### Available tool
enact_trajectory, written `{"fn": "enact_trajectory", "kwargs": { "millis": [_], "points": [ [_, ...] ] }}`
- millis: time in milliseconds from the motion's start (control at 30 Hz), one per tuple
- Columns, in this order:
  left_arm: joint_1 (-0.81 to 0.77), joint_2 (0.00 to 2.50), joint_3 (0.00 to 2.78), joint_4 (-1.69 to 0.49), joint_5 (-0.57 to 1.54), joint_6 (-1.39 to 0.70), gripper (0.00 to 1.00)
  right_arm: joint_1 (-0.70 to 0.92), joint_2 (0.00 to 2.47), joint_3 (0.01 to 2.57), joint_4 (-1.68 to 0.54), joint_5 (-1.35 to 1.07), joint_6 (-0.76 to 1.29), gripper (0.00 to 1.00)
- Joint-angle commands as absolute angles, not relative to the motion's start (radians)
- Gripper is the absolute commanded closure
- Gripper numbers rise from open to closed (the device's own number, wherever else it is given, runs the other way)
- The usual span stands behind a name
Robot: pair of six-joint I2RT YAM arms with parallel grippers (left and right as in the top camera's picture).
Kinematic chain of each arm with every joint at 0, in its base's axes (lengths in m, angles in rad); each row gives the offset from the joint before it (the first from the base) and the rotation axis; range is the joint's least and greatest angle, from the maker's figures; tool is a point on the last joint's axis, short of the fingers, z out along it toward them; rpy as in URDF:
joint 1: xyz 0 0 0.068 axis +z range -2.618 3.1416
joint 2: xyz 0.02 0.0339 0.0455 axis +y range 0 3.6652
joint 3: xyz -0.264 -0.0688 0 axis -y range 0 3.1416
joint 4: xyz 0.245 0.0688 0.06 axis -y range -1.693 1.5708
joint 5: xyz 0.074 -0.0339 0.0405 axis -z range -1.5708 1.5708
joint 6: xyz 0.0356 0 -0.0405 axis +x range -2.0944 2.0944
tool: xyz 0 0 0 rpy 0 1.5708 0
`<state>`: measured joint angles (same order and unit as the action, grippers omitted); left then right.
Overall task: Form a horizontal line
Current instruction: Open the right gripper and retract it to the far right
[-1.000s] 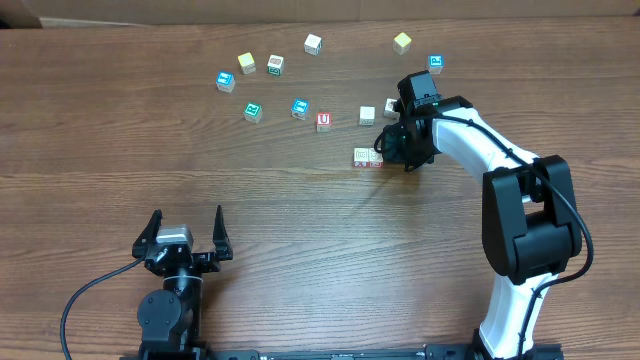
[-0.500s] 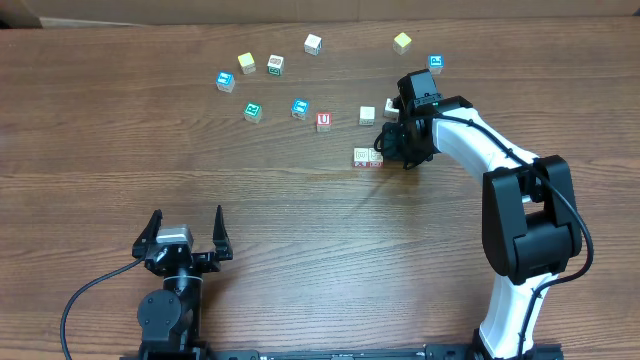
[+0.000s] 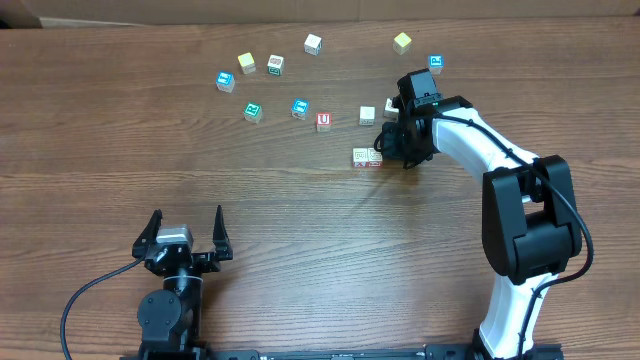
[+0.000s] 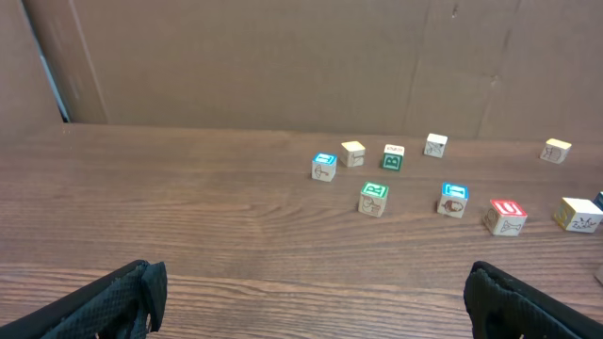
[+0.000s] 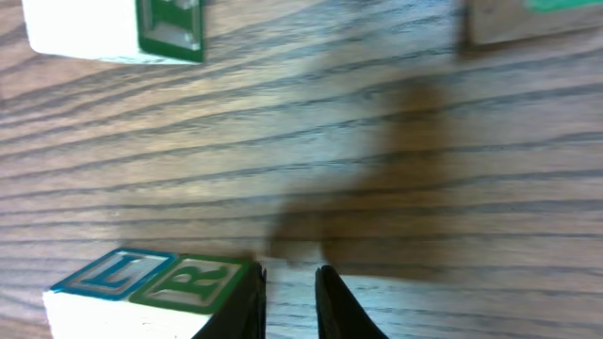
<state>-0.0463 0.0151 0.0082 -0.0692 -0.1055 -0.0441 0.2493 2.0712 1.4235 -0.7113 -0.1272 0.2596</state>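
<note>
Two small whitish cubes stand touching side by side as a short horizontal line [image 3: 367, 157] right of the table's middle. In the right wrist view they show a blue L and a green R on their faces [image 5: 155, 287]. My right gripper [image 3: 388, 150] is down at the table just right of this pair. It is slightly open and holds nothing [image 5: 290, 282]; its left finger [image 5: 247, 301] rests against the side of the R cube. My left gripper [image 3: 187, 225] stands open and empty near the front left [image 4: 313, 287].
A lone red U cube [image 3: 323, 121] and a whitish cube [image 3: 367, 115] lie just behind the pair. Several loose cubes, yellow [image 3: 402, 42], blue [image 3: 435, 63], green [image 3: 253, 111] and white [image 3: 313, 43], are scattered along the back. A brown board [image 4: 283, 56] closes off the far edge.
</note>
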Motion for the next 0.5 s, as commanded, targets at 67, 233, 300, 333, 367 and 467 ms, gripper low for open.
{"fn": "enact_trajectory", "kwargs": {
  "millis": [67, 233, 300, 333, 367, 467],
  "points": [
    [-0.055, 0.006, 0.006, -0.07, -0.108, -0.022, 0.01, 0.244, 2.082, 1.414, -0.739, 0.042, 0.31, 0.88],
    [-0.055, 0.006, 0.006, -0.07, -0.108, -0.022, 0.0, 0.207, 2.082, 1.414, -0.794, 0.132, 0.342, 0.87],
    [-0.055, 0.006, 0.006, -0.07, -0.107, -0.022, 0.0, 0.176, 2.082, 1.414, -0.809, 0.139, 0.341, 0.87],
    [-0.055, 0.006, 0.006, -0.07, -0.107, -0.022, 0.0, 0.155, 2.082, 1.414, -0.816, 0.139, 0.341, 0.87],
    [-0.055, 0.006, 0.006, -0.07, -0.108, -0.022, 0.0, 0.134, 2.082, 1.414, -0.822, 0.138, 0.341, 0.87],
    [-0.055, 0.006, 0.006, -0.07, -0.108, -0.022, 0.0, 0.054, 2.082, 1.414, -0.834, 0.138, 0.34, 0.87]
  ]
}}
